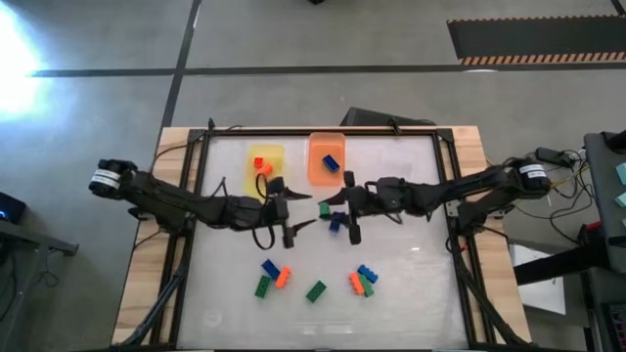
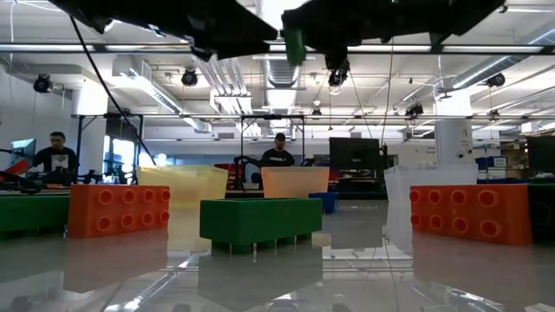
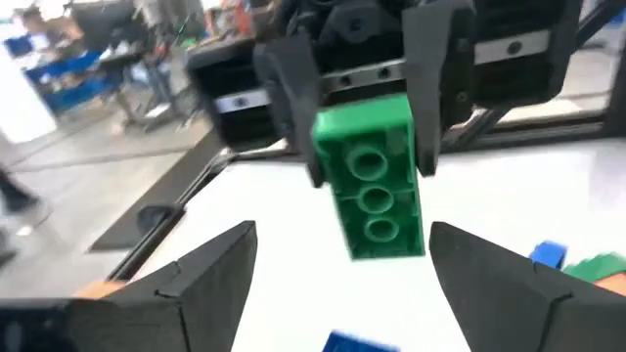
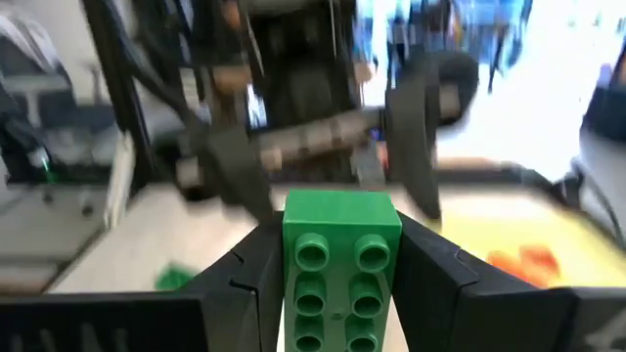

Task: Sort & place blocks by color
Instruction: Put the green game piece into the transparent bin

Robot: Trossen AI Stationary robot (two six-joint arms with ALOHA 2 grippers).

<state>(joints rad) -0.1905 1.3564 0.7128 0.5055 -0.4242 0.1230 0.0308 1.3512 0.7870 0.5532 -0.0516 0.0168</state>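
Near the middle of the high view, the right gripper [image 1: 328, 209] has its jaws closed on a green block [image 1: 324, 209] and holds it up above the surface [image 1: 411, 284]. The right wrist view shows that block [image 4: 341, 269] tight between the two dark fingers. Facing it from the left of the frame, the left gripper [image 1: 301, 211] has its jaws open and holds nothing; in the left wrist view the green block [image 3: 373, 176] hangs just in front of it. Toward the top of the frame sit a yellow tray [image 1: 264, 164] with an orange block [image 1: 261, 164] inside and an orange tray [image 1: 327, 158] with a blue block [image 1: 332, 163] inside. Lower in the frame, loose blocks lie on the surface: a blue one [image 1: 270, 267], an orange one [image 1: 283, 278], two green ones [image 1: 263, 286] [image 1: 316, 291] and a small mixed pile [image 1: 363, 281]
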